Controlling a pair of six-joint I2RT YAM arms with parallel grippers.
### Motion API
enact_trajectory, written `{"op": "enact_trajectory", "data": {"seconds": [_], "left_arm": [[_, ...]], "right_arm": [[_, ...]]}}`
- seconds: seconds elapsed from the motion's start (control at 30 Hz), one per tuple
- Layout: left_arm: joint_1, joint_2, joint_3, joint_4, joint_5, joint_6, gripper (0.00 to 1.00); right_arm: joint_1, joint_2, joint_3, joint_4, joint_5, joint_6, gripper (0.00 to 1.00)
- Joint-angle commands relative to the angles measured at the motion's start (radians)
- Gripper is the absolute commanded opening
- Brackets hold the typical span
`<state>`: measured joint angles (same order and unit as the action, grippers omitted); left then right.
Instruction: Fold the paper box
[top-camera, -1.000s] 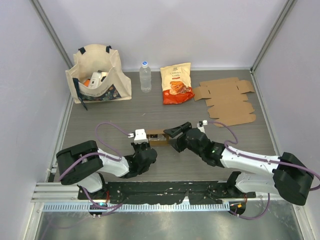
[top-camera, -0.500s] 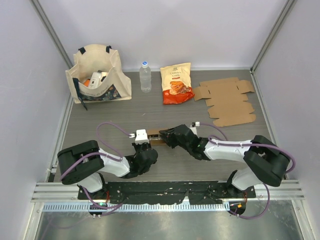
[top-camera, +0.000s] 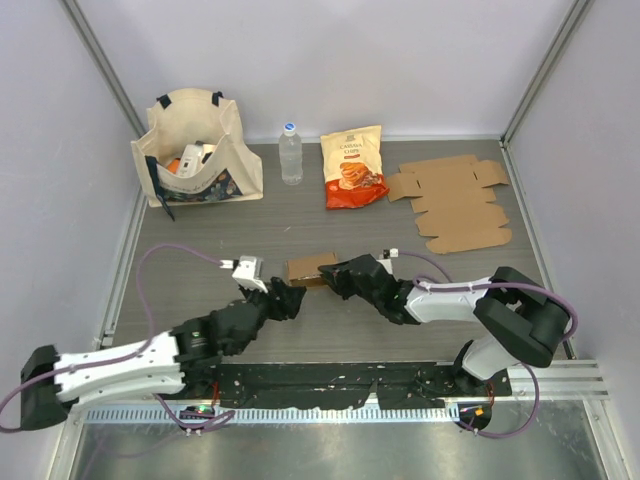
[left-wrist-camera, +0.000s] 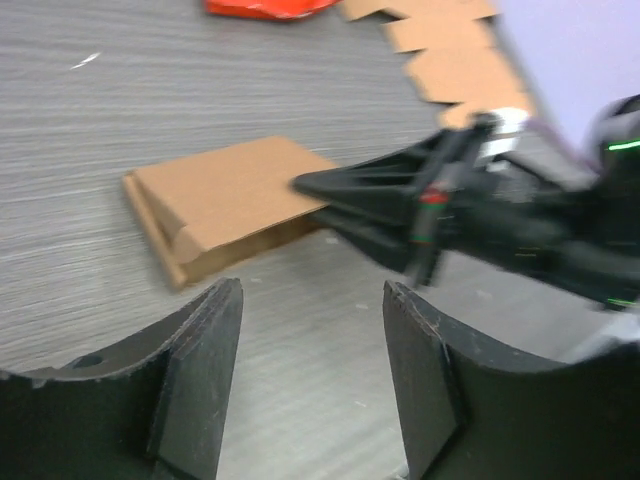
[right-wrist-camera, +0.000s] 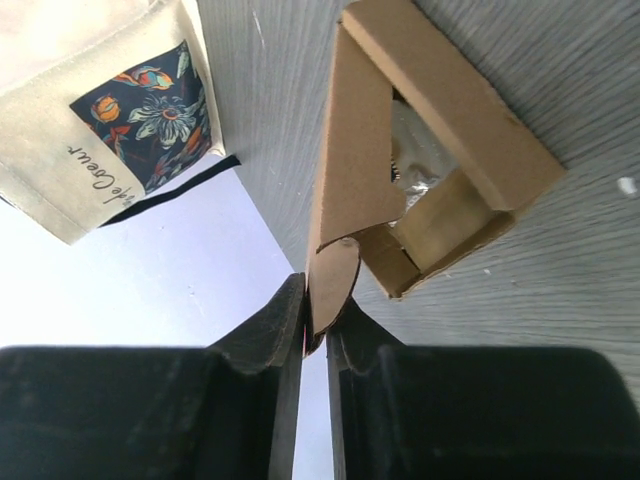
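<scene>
Your paper box (top-camera: 309, 270) sits near the middle of the grey, wood-grain desk (top-camera: 200, 250). It is a low, rectangular brown cardboard shape with matte faces and raw cut edges. In the left wrist view the paper box (left-wrist-camera: 225, 195) lies flat, with a thin folded lip along its left end. The right wrist view shows the paper box (right-wrist-camera: 440, 150) from its open end, with a rounded tab sticking out towards the camera. Your right gripper (top-camera: 336, 272) is clamped on that tab; in its own view the right gripper (right-wrist-camera: 318, 300) has both black fingers pressed tight against the thin card. Your left gripper (top-camera: 287, 298) stands with its fingers apart. Seen from its wrist, the left gripper (left-wrist-camera: 312, 295) holds nothing and the box lies beyond its tips, not touching them. A second ago the left one was closed at the box's left end and the right one was open beside it, so the grip has changed sides. The left arm now lies low towards the lower left. At the upper right lies a flat cardboard sheet (top-camera: 455, 200) with notched flaps. At the top centre are a glossy orange snack bag (top-camera: 352, 166), its print too small to read, and a clear water bottle (top-camera: 291, 153). A cream cloth tote bag (top-camera: 195, 150) stands at the upper left; the floral patch on the tote bag (right-wrist-camera: 110, 130) carries script that seems to end in "Coeur".
</scene>
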<state>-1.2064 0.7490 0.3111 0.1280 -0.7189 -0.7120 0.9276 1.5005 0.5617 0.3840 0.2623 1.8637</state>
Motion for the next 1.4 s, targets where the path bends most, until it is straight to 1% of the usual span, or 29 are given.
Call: {"op": "enact_trajectory", "data": {"seconds": [0.0,0.07,0.1,0.13,0.17,0.2,0.23,0.27,0.33,0.37,0.43,0.47,0.53,0.6,0.63,0.7,0.73,0.77,0.8,0.83,0.87,0.97,1.03,1.13,1.17,1.23,1.27,1.33,1.37], "left_arm": [[0.014,-0.223,0.115,-0.379,0.194,-0.062,0.59],[0.065,-0.217,0.166,-0.410,0.238,-0.066,0.56],[0.089,-0.192,0.183,-0.369,0.283,-0.057,0.55],[0.140,-0.119,0.212,-0.349,0.320,-0.041,0.54],[0.166,-0.075,0.227,-0.334,0.393,-0.041,0.50],[0.194,-0.032,0.236,-0.279,0.436,-0.035,0.48],[0.253,0.024,0.249,-0.239,0.482,-0.021,0.46],[0.283,0.112,0.252,-0.158,0.586,-0.018,0.41],[0.341,0.255,0.270,-0.096,0.630,-0.009,0.35],[0.356,0.307,0.285,-0.102,0.633,-0.018,0.32],[0.389,0.383,0.319,-0.096,0.644,-0.032,0.28],[0.390,0.444,0.319,-0.053,0.648,-0.032,0.26],[0.393,0.487,0.307,-0.021,0.639,-0.043,0.21],[0.396,0.515,0.268,0.037,0.639,-0.058,0.21],[0.395,0.515,0.249,0.067,0.642,-0.066,0.21],[0.396,0.515,0.200,0.130,0.635,-0.086,0.21],[0.395,0.516,0.189,0.136,0.628,-0.089,0.21],[0.395,0.520,0.180,0.145,0.625,-0.090,0.21],[0.395,0.526,0.168,0.151,0.625,-0.089,0.22],[0.395,0.529,0.163,0.156,0.628,-0.090,0.22],[0.395,0.533,0.160,0.159,0.627,-0.089,0.23],[0.395,0.552,0.152,0.162,0.610,-0.086,0.23],[0.395,0.553,0.149,0.163,0.602,-0.073,0.23],[0.396,0.546,0.132,0.170,0.582,-0.064,0.24],[0.396,0.543,0.131,0.168,0.578,-0.063,0.24],[0.396,0.541,0.146,0.153,0.581,-0.050,0.25],[0.398,0.533,0.157,0.124,0.588,-0.041,0.25],[0.403,0.518,0.196,0.079,0.613,-0.021,0.30],[0.406,0.497,0.215,0.056,0.622,-0.005,0.31]], "right_arm": [[-0.003,0.015,-0.045,0.095,-0.006,-0.064,0.22],[-0.003,0.015,-0.071,0.145,-0.006,-0.095,0.24],[-0.001,0.018,-0.074,0.148,-0.009,-0.122,0.26],[-0.001,0.020,-0.075,0.148,-0.017,-0.133,0.27],[-0.003,0.023,-0.078,0.153,-0.021,-0.139,0.28],[-0.003,0.023,-0.094,0.180,-0.031,-0.155,0.31],[-0.003,0.021,-0.101,0.200,-0.031,-0.164,0.33],[-0.003,0.020,-0.109,0.222,-0.035,-0.179,0.35],[-0.001,0.010,-0.121,0.248,-0.034,-0.239,0.39],[-0.003,0.009,-0.126,0.237,-0.038,-0.254,0.44],[0.004,-0.008,-0.147,0.262,-0.049,-0.290,0.48],[0.007,-0.019,-0.175,0.282,-0.046,-0.300,0.53],[0.011,-0.054,-0.201,0.285,-0.049,-0.333,0.54],[0.013,-0.101,-0.252,0.293,-0.048,-0.369,0.54],[0.016,-0.179,-0.269,0.283,-0.049,-0.424,0.54],[0.008,-0.261,-0.263,0.187,-0.087,-0.516,0.57],[-0.004,-0.296,-0.237,0.114,-0.147,-0.638,0.57],[-0.016,-0.354,-0.171,-0.025,-0.165,-0.696,0.57],[-0.024,-0.374,-0.145,-0.066,-0.191,-0.742,0.57],[-0.033,-0.390,-0.120,-0.094,-0.230,-0.788,0.57],[-0.076,-0.399,-0.079,-0.121,-0.320,-0.832,0.57],[-0.154,-0.356,-0.011,-0.116,-0.504,-0.871,0.53],[-0.194,-0.303,0.024,-0.100,-0.560,-0.906,0.53],[-0.246,-0.162,0.072,0.007,-0.684,-0.939,0.47],[-0.257,-0.117,0.072,0.103,-0.711,-0.939,0.45],[-0.276,-0.002,0.061,0.212,-0.808,-0.920,0.43],[-0.280,0.033,0.035,0.352,-0.837,-0.913,0.41],[-0.295,0.132,0.006,0.461,-0.891,-0.879,0.39],[-0.302,0.162,-0.017,0.569,-0.914,-0.864,0.34]]}}
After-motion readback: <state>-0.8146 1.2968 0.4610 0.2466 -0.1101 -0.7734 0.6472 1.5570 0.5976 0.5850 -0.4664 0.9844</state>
